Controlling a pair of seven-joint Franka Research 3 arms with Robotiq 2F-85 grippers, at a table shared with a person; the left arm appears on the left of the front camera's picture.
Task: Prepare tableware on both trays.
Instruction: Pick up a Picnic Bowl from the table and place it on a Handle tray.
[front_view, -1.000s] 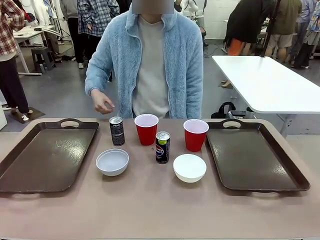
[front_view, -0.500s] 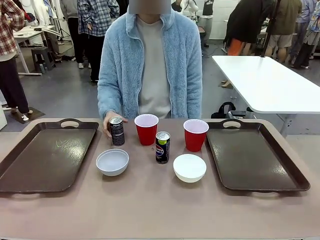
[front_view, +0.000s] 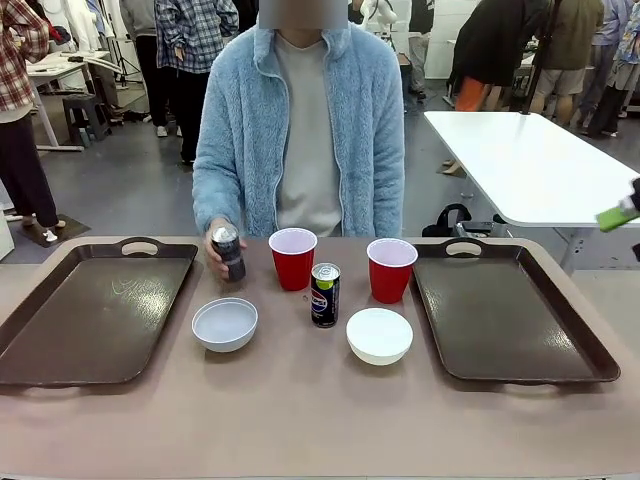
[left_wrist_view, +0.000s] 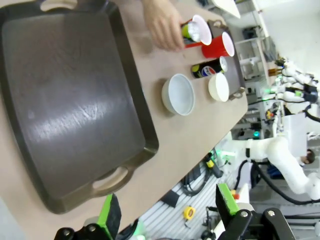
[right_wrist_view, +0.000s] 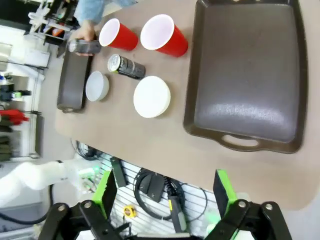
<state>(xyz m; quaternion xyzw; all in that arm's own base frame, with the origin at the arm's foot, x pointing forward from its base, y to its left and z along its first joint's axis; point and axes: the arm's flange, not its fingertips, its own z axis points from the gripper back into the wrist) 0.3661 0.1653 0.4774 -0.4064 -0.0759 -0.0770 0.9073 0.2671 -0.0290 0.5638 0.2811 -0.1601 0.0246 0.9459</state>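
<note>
A person's hand (front_view: 214, 250) grips the dark can (front_view: 229, 252) and holds it tilted just off the table beside the left tray (front_view: 95, 310). Two red cups (front_view: 293, 258) (front_view: 391, 269), the blue-labelled can (front_view: 325, 295) and two white bowls (front_view: 225, 324) (front_view: 379, 335) stand between the trays. The right tray (front_view: 515, 310) holds nothing. My left gripper (left_wrist_view: 167, 210) hangs open high beside the left tray (left_wrist_view: 70, 100). My right gripper (right_wrist_view: 164, 190) hangs open above the right tray (right_wrist_view: 245, 75); one of its green pads (front_view: 620, 216) shows at the front view's right edge.
The person stands at the far side of the table, in a light blue fleece (front_view: 300, 120). A white table (front_view: 530, 160) stands behind on the right. Other people move about in the background.
The person's hand came down on the dark can, closed on it and lifted it, tilted. A green pad of my right gripper has come into the front view at the right edge.
</note>
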